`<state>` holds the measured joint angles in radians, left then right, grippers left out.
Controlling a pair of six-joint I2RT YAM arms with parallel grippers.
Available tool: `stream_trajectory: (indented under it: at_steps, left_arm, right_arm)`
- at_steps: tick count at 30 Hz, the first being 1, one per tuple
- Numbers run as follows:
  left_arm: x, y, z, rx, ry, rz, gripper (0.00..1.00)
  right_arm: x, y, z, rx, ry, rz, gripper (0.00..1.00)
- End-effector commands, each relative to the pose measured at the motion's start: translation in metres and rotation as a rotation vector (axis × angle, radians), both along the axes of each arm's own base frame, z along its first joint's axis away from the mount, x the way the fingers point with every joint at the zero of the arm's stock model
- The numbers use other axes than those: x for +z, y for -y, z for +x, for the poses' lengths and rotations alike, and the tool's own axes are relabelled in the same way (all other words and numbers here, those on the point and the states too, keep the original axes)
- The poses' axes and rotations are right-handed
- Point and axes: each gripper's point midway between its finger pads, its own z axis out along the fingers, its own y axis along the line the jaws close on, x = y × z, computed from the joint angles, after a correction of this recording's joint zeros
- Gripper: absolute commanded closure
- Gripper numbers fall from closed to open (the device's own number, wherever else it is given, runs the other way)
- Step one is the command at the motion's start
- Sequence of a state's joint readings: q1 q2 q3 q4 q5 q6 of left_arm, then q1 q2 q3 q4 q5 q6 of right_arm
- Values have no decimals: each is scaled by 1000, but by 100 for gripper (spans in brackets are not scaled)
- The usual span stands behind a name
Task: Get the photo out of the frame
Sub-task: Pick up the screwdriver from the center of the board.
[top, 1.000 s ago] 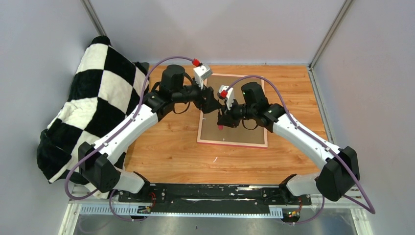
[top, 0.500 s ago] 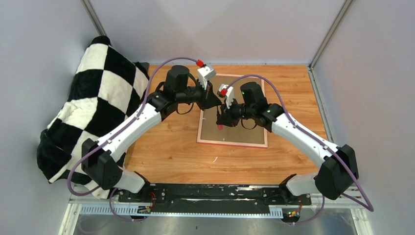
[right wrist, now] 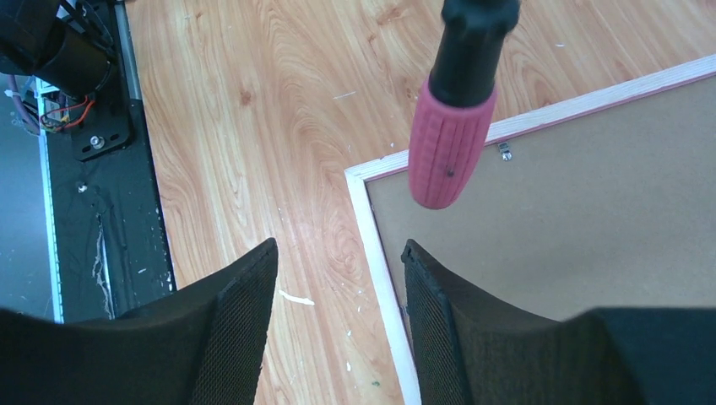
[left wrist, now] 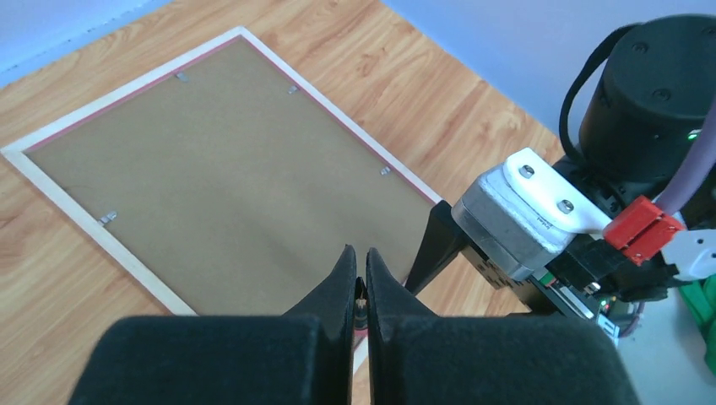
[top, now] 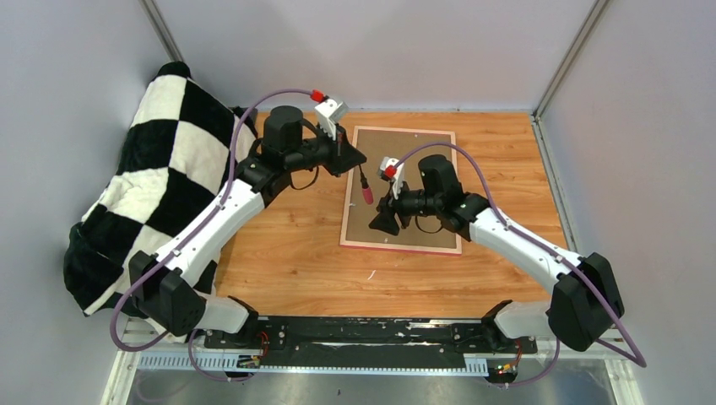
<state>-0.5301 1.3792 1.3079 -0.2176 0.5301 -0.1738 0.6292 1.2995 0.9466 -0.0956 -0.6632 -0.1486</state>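
Wood table [top: 287, 253] bears the frame [top: 405, 248] at centre, face down, brown backing board [top: 422, 148] uppermost. At the frame's 10 o'clock the left gripper [top: 358, 160] is clenched on a pink-handled tool [right wrist: 446, 160]; at its 7 o'clock corner the right gripper [right wrist: 339, 257] hovers, jaws released.

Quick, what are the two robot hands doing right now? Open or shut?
Left gripper: shut, holding the pink-handled tool, which hangs from it.
Right gripper: open, holding nothing.
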Motion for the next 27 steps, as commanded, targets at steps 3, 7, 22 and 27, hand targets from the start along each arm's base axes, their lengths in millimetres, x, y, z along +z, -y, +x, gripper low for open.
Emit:
stream_trajectory:
  at_steps: [3, 7, 22, 27]
  left_arm:
    - [23, -5, -6, -19, 5, -121, 100]
    - [25, -2, -13, -51, -19, -167, 100]
    - [31, 3, -34, -139, -60, -260, 100]
    - [29, 0, -34, -130, -50, -256, 100]
  right_arm:
    - [11, -8, 5, -5, 84, 98, 40]
    - [20, -8, 4, 4, 206, 193, 37]
    - [30, -11, -7, 61, 276, 264, 53]
    - [32, -11, -15, 116, 272, 241, 98]
